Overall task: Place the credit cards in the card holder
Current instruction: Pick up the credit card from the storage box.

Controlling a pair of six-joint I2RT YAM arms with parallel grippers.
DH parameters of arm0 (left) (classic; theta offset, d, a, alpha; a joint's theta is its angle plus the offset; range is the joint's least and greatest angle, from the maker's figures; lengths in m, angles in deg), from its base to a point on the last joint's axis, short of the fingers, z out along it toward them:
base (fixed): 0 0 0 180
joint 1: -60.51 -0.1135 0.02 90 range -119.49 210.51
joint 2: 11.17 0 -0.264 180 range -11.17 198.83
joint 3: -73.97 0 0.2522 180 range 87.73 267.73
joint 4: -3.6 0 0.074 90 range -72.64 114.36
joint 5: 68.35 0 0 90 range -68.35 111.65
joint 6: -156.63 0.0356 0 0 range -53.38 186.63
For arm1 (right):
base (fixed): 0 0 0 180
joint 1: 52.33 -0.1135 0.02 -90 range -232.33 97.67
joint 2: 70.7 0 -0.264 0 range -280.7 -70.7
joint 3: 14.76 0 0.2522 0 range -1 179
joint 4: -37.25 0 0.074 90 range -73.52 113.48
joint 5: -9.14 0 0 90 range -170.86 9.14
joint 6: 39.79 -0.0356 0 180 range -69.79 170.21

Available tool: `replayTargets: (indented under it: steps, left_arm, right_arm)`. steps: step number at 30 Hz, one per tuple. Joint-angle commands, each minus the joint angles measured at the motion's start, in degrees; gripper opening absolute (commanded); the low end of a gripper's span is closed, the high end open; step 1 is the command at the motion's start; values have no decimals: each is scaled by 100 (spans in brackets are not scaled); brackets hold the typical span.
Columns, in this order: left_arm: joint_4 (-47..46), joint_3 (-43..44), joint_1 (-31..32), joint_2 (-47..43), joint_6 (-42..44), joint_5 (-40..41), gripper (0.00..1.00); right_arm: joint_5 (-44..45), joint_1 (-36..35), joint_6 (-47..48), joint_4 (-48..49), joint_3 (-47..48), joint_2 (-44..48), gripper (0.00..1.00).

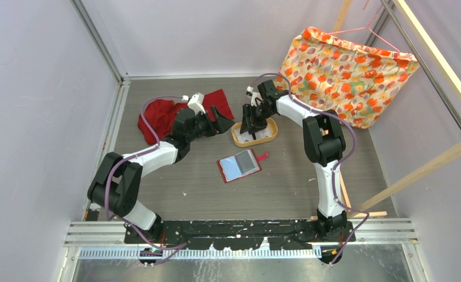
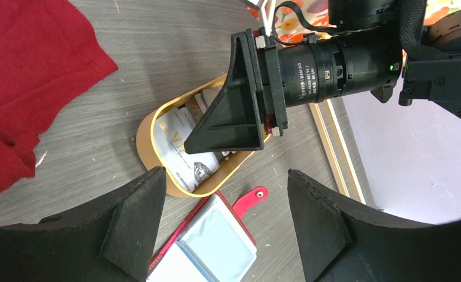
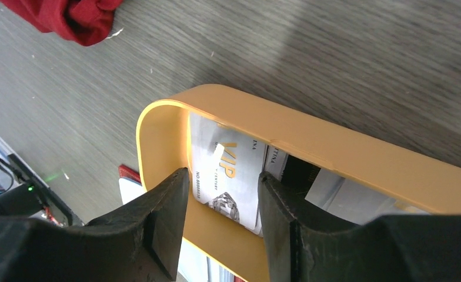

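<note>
The credit cards [image 3: 228,176] lie flat in a tan oval tray [image 3: 287,135]; the top one is pale with gold "VIP" print. My right gripper [image 3: 223,202] is open and reaches down into that tray [image 1: 267,138], its fingers either side of the VIP card, nothing pinched. The card holder [image 1: 240,165] lies open on the table just in front of the tray, red with pale pockets and a snap tab. My left gripper [image 2: 222,226] hangs open just left of the tray, holding nothing. In the left wrist view the right gripper [image 2: 228,126] covers part of the cards [image 2: 184,158].
A crumpled red cloth [image 1: 163,117] lies at the back left, behind my left arm. A floral orange fabric hangs in the back right corner. Wooden slats run along the right side [image 1: 428,167]. Walls close in the table on three sides.
</note>
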Motion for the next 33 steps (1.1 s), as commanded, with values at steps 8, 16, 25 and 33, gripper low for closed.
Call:
replayTargets:
  steps: [8, 16, 25, 33]
  left_arm:
    - [1524, 809, -75, 419, -670, -158, 69]
    - [1940, 1025, -75, 877, -662, -18, 68]
    - [1949, 1375, -93, 1409, -336, -415, 64]
    - [2107, 1672, -93, 1910, -203, -882, 47]
  right_arm:
    - [-985, -1, -458, 162, -89, 181, 50]
    - [-506, 116, -339, 249, -174, 436, 50]
    - [-164, 164, 73, 45, -8, 293, 50]
    - [-532, 62, 35, 9, 45, 61, 50]
